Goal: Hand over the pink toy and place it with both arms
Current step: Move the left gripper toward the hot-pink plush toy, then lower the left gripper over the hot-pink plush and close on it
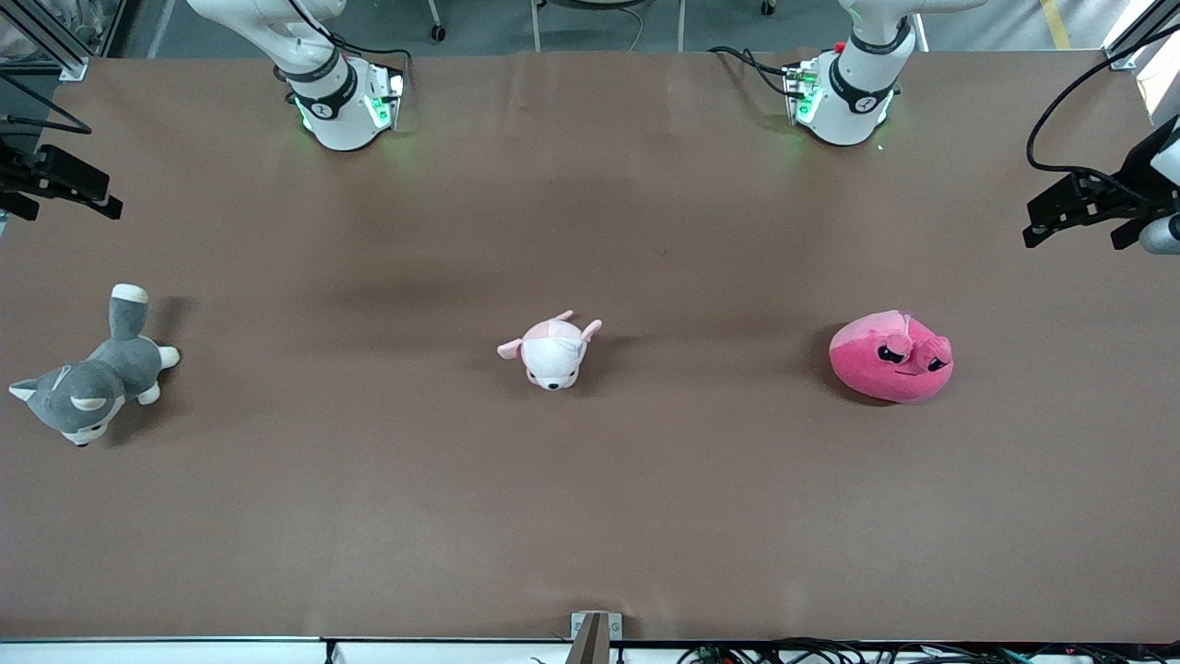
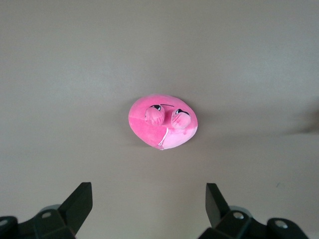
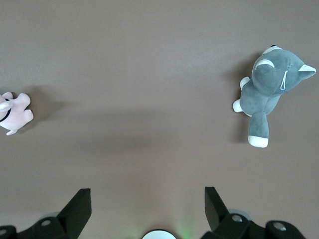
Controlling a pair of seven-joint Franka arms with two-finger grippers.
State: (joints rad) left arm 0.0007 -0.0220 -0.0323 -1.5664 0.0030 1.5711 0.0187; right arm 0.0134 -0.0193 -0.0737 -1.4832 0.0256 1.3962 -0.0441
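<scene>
Puppy lies between husky and pink toy.

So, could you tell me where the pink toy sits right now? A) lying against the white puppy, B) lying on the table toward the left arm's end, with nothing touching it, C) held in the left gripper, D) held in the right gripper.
B: the pink toy lies alone on the table toward the left arm's end, and the left gripper hangs open above it, holding nothing.
</scene>
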